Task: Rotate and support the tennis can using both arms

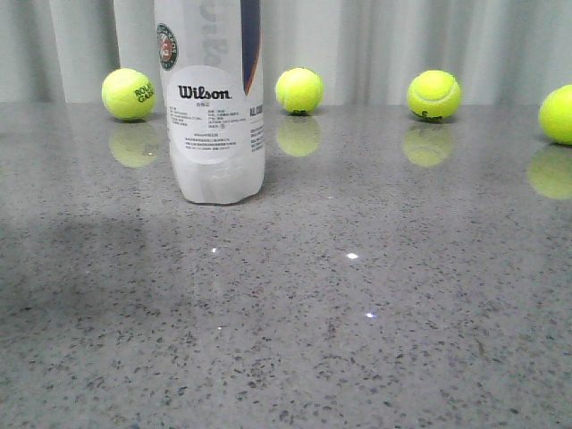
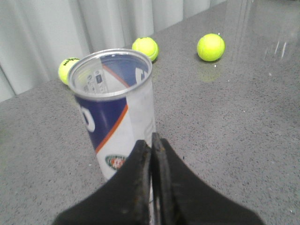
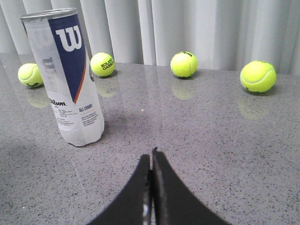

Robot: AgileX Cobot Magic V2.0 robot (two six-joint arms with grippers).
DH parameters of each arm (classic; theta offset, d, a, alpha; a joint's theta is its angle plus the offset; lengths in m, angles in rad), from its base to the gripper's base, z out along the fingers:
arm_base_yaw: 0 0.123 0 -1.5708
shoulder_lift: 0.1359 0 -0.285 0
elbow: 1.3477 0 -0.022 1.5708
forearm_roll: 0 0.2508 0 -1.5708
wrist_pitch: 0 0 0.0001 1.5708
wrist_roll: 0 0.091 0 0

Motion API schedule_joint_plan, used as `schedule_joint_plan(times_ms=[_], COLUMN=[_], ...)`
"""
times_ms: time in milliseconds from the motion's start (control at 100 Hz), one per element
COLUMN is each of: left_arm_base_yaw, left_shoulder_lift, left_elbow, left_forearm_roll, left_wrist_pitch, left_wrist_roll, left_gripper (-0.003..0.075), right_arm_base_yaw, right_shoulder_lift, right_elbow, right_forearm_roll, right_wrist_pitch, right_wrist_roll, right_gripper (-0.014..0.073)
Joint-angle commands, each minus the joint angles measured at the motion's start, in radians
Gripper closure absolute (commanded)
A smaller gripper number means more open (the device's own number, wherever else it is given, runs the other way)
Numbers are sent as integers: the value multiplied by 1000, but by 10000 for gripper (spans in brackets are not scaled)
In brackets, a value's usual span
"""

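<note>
Grey speckled stone is making up the table, glossy enough that it is mirroring the balls and throwing back small glints of light; pale pleated curtains are closing off the far edge. Standing upright on the left half of this surface is the tennis can, its open metal rim pointing up and its round white label facing the front camera; in the left wrist view no balls are showing inside it. It is resting on its base alone, with nothing touching it, which fits a task that is, by my judgement, only beginning: neither rotation nor support is under way. The left gripper is hovering close in front of the can with its two black fingers pressed together, holding nothing. The right gripper is sitting well apart from the can, off to its side, fingers likewise closed on nothing. Both would probably need to be opening before a two-sided hold. Four yellow tennis balls are lying loose along the back near the curtains: one just left of the can, one just right, one further right, and one cut by the frame edge.
</note>
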State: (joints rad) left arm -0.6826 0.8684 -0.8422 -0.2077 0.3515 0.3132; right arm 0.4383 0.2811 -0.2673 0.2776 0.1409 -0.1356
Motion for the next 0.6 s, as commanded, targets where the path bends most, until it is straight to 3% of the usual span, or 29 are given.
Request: schedule_joint_plan(times_ms=[0, 220, 590], left_arm_base_yaw=[-2, 33, 364], left_shoulder_lift=[-77, -191, -243], left_elbow=[31, 126, 190], left_forearm_roll=[-17, 62, 62], left_wrist_pitch=[-87, -84, -73], left_wrist_roll=[-9, -24, -48], left_gripper=[738, 738, 738], right_arm_base_yaw=[0, 0, 0], right_shoulder_lift=[6, 6, 6], right_elbow=[-28, -28, -28], right_forearm_roll=[7, 7, 7], right_wrist_pitch=[-76, -76, -76], right_wrist_roll=[-6, -6, -6], right_gripper=[652, 652, 652])
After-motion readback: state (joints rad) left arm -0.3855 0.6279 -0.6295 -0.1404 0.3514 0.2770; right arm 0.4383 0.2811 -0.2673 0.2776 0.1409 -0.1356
